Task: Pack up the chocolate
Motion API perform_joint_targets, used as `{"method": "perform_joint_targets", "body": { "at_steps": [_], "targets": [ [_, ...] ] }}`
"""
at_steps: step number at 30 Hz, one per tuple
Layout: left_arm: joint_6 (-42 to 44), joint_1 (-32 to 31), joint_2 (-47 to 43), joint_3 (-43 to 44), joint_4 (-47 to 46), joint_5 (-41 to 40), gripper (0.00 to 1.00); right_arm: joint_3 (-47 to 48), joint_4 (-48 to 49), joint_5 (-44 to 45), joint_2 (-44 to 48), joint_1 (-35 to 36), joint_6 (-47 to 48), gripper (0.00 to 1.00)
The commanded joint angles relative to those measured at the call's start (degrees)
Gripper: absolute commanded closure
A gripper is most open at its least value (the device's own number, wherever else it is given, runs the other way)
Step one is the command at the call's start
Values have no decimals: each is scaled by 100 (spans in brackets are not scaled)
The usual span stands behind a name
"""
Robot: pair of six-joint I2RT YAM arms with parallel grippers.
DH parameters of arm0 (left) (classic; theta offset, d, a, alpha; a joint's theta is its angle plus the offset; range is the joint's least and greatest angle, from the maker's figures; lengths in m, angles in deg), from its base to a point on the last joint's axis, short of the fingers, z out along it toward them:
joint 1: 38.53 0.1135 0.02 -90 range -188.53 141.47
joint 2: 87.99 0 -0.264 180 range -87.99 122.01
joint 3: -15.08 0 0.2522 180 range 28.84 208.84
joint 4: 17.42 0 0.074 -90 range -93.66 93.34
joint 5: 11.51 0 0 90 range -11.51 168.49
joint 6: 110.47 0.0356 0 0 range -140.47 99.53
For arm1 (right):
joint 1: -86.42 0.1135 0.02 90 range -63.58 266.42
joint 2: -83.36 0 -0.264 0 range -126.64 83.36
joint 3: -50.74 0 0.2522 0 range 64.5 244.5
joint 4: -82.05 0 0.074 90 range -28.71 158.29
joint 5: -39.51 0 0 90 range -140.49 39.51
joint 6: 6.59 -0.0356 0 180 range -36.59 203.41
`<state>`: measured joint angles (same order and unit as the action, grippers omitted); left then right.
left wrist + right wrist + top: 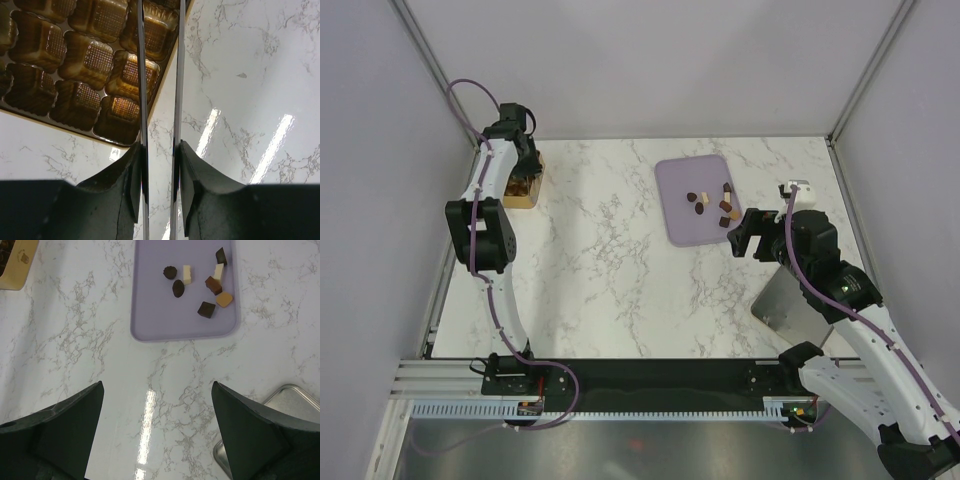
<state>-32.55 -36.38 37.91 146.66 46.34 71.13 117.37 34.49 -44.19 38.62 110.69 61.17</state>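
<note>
Several pieces of chocolate, dark, tan and cream-white, lie loose on the lilac tray; they also show in the right wrist view. My right gripper is open and empty, just off the tray's near right corner. The golden compartmented box sits at the far left, its cups empty in the left wrist view. My left gripper is above the box's edge. It is shut on a pair of metal tongs, seen as two grey strips.
A metal tray lies at the near right, beside my right arm, and shows in the right wrist view. White walls close the table in at the back and on both sides. The box also shows in the right wrist view.
</note>
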Motion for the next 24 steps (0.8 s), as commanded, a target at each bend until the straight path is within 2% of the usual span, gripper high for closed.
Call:
{"method": "perform_joint_targets", "body": {
  "at_steps": [1, 19, 24],
  "targets": [
    [109, -22, -365, -75, -201, -3, 62, -48, 225, 73, 26, 7, 62, 2],
    [153, -57, -576, -198, -201, -55, 58, -118, 295, 90, 8, 7, 35, 2],
    [188, -57, -550, -163, -201, -143, 53, -136, 304, 99, 8, 16, 44, 2]
  ]
}}
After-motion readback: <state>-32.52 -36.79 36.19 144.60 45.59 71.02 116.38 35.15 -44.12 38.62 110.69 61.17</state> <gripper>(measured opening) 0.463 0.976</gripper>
